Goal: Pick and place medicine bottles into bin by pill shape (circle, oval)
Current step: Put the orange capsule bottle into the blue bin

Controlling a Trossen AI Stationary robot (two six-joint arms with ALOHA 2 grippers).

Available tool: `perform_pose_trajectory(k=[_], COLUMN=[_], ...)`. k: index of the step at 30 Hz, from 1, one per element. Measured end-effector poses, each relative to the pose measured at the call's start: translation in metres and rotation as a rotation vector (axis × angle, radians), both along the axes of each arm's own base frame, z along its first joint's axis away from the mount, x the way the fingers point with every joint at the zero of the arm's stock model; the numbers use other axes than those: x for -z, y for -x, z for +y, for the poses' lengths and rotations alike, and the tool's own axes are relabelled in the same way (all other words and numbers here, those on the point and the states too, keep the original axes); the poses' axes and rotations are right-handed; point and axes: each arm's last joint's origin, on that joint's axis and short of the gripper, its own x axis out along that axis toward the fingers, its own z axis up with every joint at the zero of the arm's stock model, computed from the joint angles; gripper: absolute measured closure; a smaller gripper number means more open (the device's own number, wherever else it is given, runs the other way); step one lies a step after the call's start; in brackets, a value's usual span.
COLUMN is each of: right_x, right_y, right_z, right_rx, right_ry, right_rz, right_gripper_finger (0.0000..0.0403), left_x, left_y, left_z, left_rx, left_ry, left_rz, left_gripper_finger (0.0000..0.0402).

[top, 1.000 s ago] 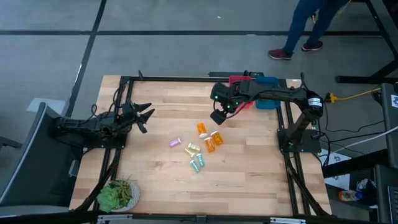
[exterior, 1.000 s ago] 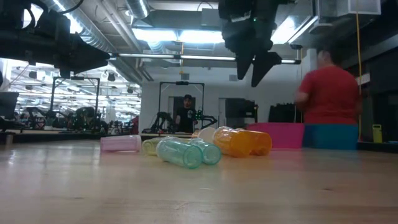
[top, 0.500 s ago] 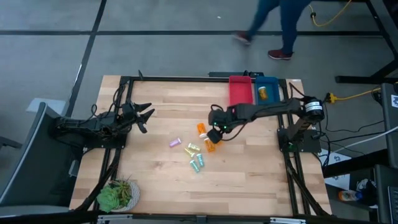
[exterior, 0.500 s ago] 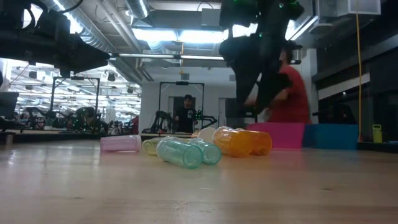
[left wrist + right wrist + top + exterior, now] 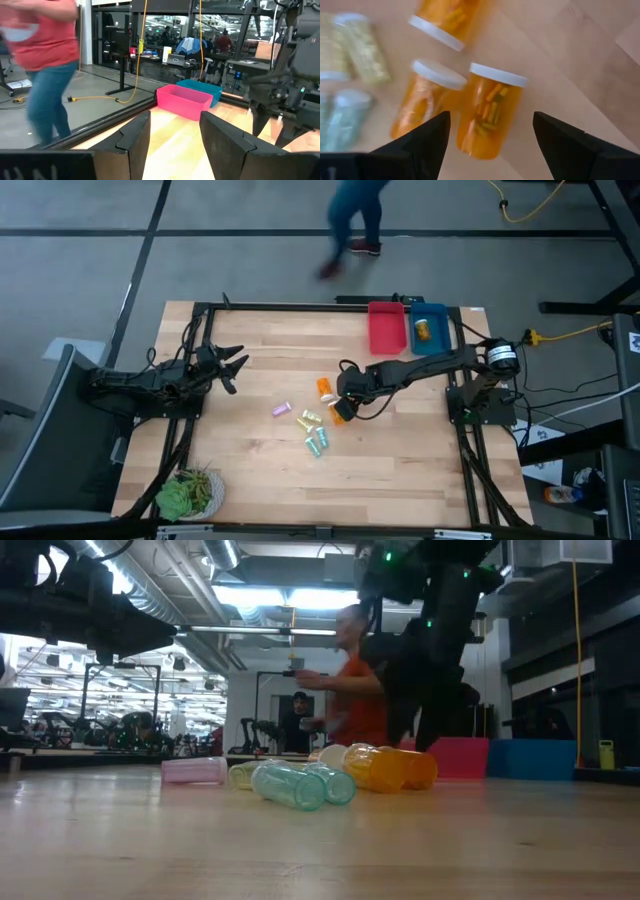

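The right hand [image 5: 341, 404] sits near the middle of the high view, low over the cluster of medicine bottles [image 5: 318, 418], its fingers spread wide with nothing between them; in the right wrist view they straddle an orange bottle [image 5: 490, 116] lying on its side, cap toward the top of the frame. The trouble is how crowded that spot is: a second orange bottle [image 5: 424, 106] lies just beside it, seemingly touching, right by the left-hand finger. If the hand drops as it stands, that finger may land on the neighbour or wedge between the two, rolling one away or pinching both. A round bottle lying flat could also squirt out as the fingers close. The pink bin [image 5: 387, 328] and the blue bin [image 5: 430, 328] sit side by side at the upper right of the surface [image 5: 260, 470], so a wrong drop is easy. The left hand [image 5: 231, 367] waits open at the left edge.
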Motion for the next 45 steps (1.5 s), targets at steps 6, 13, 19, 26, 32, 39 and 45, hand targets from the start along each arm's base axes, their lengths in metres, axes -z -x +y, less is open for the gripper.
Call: perform_pose_trajectory(k=[6,13,19,26,32,39,45], right_x=[0.019,0.030,0.031,0.031,0.025,-0.034,-0.100], right_y=[-0.005,-0.005,-0.005,-0.005,-0.003,0.022,0.075], right_z=[0.000,0.000,-0.003,-0.003,-0.008,-0.029,-0.057], right_rx=[-0.001,0.052,0.060,0.057,0.021,0.063,0.299], right_ry=[0.002,-0.010,-0.010,-0.009,0.004,0.146,0.356], right_rz=[0.046,0.086,0.089,0.090,0.093,0.115,0.135], right_gripper_finger=[0.0116,0.0116,0.0124,0.0191,0.0229,0.0225,0.0225], left_x=[0.000,0.000,0.000,0.000,0.000,0.000,0.000], left_y=[0.000,0.000,0.000,0.000,0.000,0.000,0.000], left_z=[0.000,0.000,0.000,0.000,0.000,0.000,0.000], left_rx=[0.000,0.000,0.000,0.000,0.000,0.000,0.000], left_ry=[0.000,0.000,0.000,0.000,0.000,0.000,0.000], left_rz=[0.000,0.000,0.000,0.000,0.000,0.000,0.000], left_gripper_finger=[0.0236,0.0236,0.0236,0.0236,0.0236,0.0236,0.0236])
